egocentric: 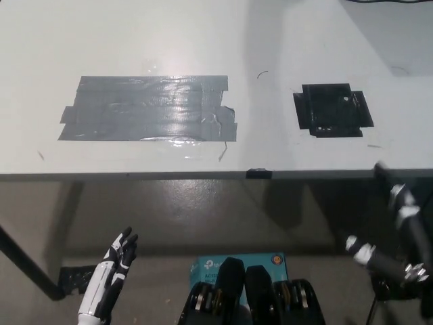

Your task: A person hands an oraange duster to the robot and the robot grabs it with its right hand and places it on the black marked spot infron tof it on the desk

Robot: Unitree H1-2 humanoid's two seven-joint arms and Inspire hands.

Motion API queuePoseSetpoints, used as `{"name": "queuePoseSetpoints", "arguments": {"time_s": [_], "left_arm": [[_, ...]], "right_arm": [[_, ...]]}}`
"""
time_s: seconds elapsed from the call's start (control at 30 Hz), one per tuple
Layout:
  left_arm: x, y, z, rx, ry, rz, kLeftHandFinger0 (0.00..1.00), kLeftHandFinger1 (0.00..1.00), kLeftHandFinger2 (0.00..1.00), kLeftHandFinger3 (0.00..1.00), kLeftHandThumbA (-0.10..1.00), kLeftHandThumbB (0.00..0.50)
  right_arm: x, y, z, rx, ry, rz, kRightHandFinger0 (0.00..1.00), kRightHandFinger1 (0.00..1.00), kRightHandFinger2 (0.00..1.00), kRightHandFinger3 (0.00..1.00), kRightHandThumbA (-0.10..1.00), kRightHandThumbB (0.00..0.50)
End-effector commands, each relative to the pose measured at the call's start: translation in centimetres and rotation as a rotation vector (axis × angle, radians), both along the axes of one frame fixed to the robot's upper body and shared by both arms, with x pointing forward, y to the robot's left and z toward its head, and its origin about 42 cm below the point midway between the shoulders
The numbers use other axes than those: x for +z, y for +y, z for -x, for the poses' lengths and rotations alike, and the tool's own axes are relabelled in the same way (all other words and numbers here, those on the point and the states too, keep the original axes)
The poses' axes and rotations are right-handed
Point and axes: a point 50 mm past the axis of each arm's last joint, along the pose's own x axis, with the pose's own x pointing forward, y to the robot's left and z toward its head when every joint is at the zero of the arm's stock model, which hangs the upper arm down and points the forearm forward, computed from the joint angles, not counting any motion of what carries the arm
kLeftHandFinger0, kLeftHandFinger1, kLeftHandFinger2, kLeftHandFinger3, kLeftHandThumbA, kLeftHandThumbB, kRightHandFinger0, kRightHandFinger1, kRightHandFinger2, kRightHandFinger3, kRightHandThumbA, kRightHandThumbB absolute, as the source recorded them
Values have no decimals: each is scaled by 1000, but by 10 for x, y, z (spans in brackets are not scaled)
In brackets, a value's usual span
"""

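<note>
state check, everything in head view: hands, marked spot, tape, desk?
left hand: open, low, below desk edge
right hand: low at right, holds nothing, fingers unclear
black marked spot: bare
grey tape patch: stuck flat, glossy
desk: no duster on it

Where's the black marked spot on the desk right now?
In the head view, the black marked spot lies on the white desk toward the right, near the front edge, right of the grey tape patch. Nothing rests on it.

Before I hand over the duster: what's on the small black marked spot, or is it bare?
Bare. The black marked spot shows only glossy tape on the white desk; no duster is in view.
</note>
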Motion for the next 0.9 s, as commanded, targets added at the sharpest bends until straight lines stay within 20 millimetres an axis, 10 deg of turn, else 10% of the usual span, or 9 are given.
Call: {"name": "queuePoseSetpoints", "arguments": {"time_s": [0.0, 0.53, 0.87], "left_arm": [[8, 3, 0, -12, -49, 1, 1000, 1000, 1000, 1000, 897, 257], [4, 13, 11, 7, -43, -15, 1000, 1000, 1000, 1000, 894, 248], [8, 16, 7, 13, -56, -34, 1000, 1000, 1000, 1000, 893, 241]], "right_arm": [[62, -14, -16, -61, -56, 63, 1000, 1000, 1000, 1000, 875, 175], [186, -16, -82, -170, -226, 289, 1000, 1000, 1000, 1000, 1000, 355], [224, -1, -129, -246, -176, 411, 1000, 1000, 1000, 1000, 1000, 368]]}}
